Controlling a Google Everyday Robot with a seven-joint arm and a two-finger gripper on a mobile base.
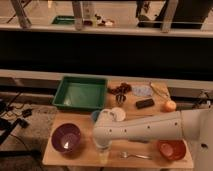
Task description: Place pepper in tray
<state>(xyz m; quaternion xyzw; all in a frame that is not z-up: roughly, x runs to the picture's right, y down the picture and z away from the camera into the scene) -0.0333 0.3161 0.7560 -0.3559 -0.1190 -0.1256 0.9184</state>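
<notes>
A: Where is the gripper?
B: The gripper (103, 152) hangs at the end of the white arm (145, 130), which reaches in from the right across the front half of the wooden table (80, 152). It points downward at the near edge, between the purple bowl (66, 138) on one side and the fork (134, 155) on the other.

A: And the claw?
B: Its two fingers stand apart and clasp no object.

A: Where is the pepper?
B: The pepper (160, 91) shows only as a reddish shape at the gripper, mostly hidden by the arm. Its identity is not certain. It lies on the tabletop, right by the gripper and outside the green tray (80, 94).

A: Where is the tray?
B: The green tray sits at the far left of the table, beyond the purple bowl. Beside it, towards the fruit, lie a dark cluster (120, 89) and a black oblong object (145, 103). An orange bowl (171, 149) occupies the near right corner, just beside the arm.
</notes>
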